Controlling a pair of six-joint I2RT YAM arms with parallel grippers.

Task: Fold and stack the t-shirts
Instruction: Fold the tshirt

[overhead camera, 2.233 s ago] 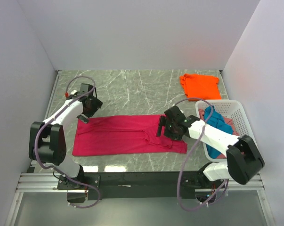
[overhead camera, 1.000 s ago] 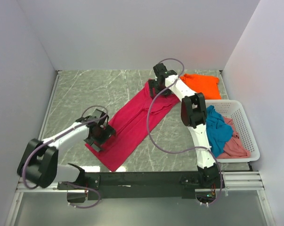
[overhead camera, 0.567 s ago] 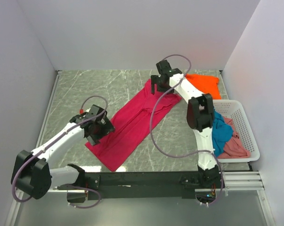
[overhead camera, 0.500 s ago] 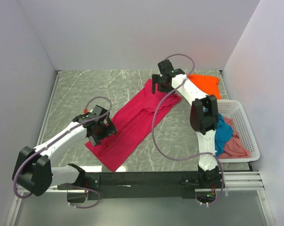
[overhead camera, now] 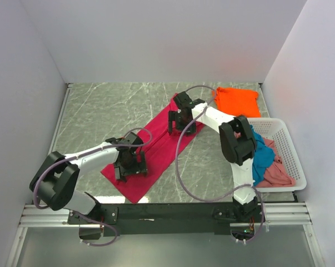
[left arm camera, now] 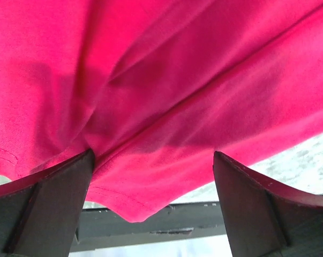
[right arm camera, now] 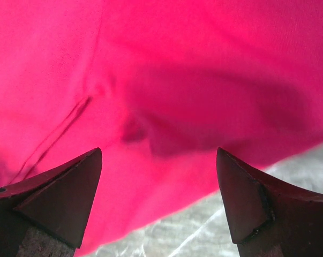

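The crimson-magenta t-shirt, folded into a long strip, lies diagonally on the table from far middle to near left. My left gripper is open low over its near end; in the left wrist view the cloth fills the frame between spread fingers. My right gripper is open low over the far end, with the cloth between its spread fingers. The orange t-shirt lies folded at the far right. Teal-blue and dusty pink t-shirts are bunched in the basket.
The white lattice basket stands at the right edge of the marble table. The black base rail runs along the near edge. White walls enclose the left, back and right.
The left gripper has moved right onto the shirt's near end. The right gripper has come nearer, from the far tip to over the upper part. The shirt has stayed diagonal.
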